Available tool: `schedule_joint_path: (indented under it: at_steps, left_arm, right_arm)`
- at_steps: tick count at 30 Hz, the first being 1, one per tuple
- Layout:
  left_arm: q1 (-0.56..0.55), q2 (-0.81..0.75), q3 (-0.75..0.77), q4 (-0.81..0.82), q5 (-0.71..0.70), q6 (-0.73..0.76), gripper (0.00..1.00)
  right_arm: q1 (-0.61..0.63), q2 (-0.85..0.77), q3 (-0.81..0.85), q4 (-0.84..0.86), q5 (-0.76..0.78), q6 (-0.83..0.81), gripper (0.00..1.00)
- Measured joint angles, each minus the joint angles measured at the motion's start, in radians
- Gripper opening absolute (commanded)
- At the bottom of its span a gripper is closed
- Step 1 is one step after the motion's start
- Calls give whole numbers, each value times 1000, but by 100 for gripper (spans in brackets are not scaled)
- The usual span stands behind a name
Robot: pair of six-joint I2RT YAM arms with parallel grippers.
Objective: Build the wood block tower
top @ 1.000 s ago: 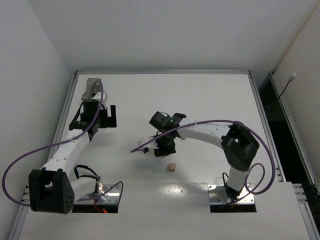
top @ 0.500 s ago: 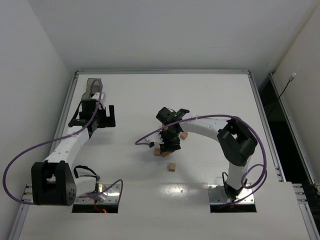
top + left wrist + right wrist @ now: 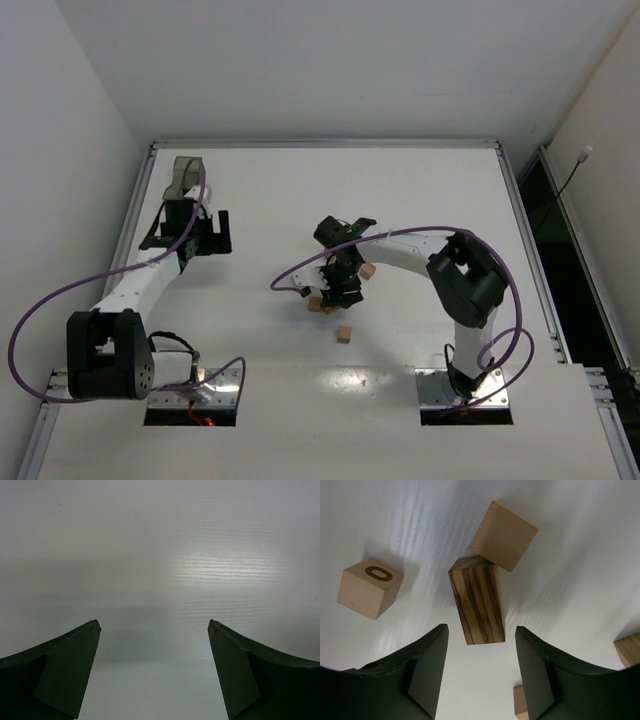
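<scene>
Several small wood blocks lie scattered on the white table [image 3: 420, 200]; no tower shows in any view. In the right wrist view a dark-striped oblong block [image 3: 476, 600] lies just ahead of my open, empty right gripper [image 3: 480, 630]. A plain cube [image 3: 504, 535] touches its far end, and a cube marked with a ring [image 3: 370, 587] lies to the left. In the top view my right gripper [image 3: 341, 288] hovers over blocks [image 3: 316, 304], with one block [image 3: 368, 270] to its right and one [image 3: 344, 334] nearer. My left gripper [image 3: 221, 233] [image 3: 154, 625] is open and empty over bare table.
A dark grey translucent bin [image 3: 184, 174] stands at the far left behind the left arm. Purple cables loop from both arms over the table. A raised rim [image 3: 320, 144] runs along the table's far edge, with walls close on the left and back.
The right wrist has swung and shifted slightly right. Several blocks now show around it where only the near one showed a second ago. The left arm has barely moved.
</scene>
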Motion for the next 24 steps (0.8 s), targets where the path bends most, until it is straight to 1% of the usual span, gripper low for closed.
schedule_joint_path:
  at_steps: [6,9,10,12,13,15,17,18,20,22,24]
  left_arm:
    - [0,13,-2,10,0,-15,86]
    - [0,13,-6,14,0,-19,86]
    - [0,13,-7,15,0,-19,86]
    - [0,14,-7,18,0,-19,86]
    - [0,14,-8,21,0,-21,86]
    - [0,14,-9,25,3,-23,86]
    - [0,14,-10,29,12,-23,86]
    - [0,14,-10,31,20,-24,83]
    - [0,8,-17,44,46,-20,82]
    - [2,-21,-35,49,99,-9,82]
    - [2,-66,-51,48,185,20,82]
  right_arm:
    - [0,21,0,0,-6,-2,53]
    - [0,32,0,2,-8,-3,45]
    - [0,34,0,3,-8,-2,38]
    - [0,37,0,12,-6,0,29]
    - [0,37,0,15,-5,3,13]
    - [0,37,2,26,-4,9,0]
    - [0,37,2,35,-2,14,0]
    - [0,35,0,46,0,18,0]
    - [-4,21,-20,84,3,31,0]
    - [-13,-15,-64,129,-3,54,0]
    - [-36,-74,-112,161,-31,87,0]
